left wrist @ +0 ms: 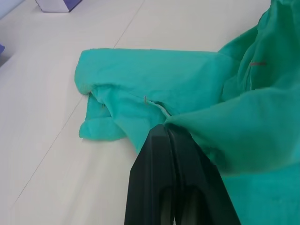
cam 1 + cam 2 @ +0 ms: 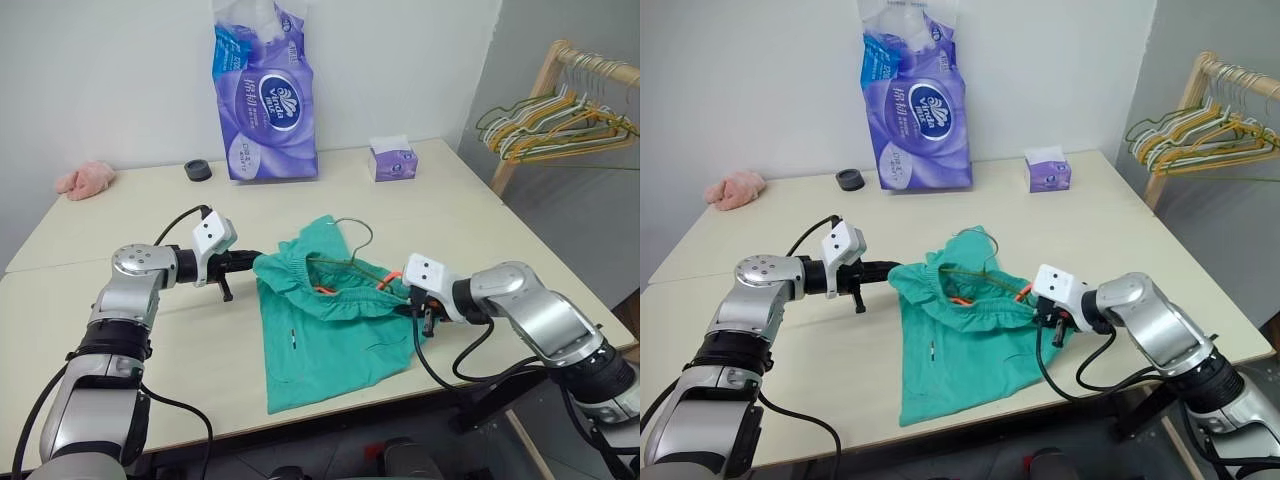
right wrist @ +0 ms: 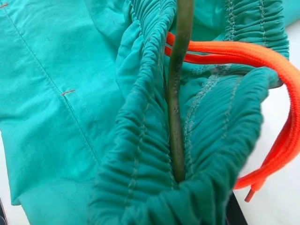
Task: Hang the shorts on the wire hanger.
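The shorts are lying on the worktop, the wire hanger poking from the waistband. The left gripper is shut at one waistband end; the right gripper seems to be pinching the other, fingers closed.

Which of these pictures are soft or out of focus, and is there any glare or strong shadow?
Left wrist view: the black fingers look soft up close, the shorts sharper. Right wrist view: waistband stitching and the wire hanger are crisp, the orange drawstring slightly soft. Eye views: even light, faint shadows on the table, mild sheen on the purple pack.
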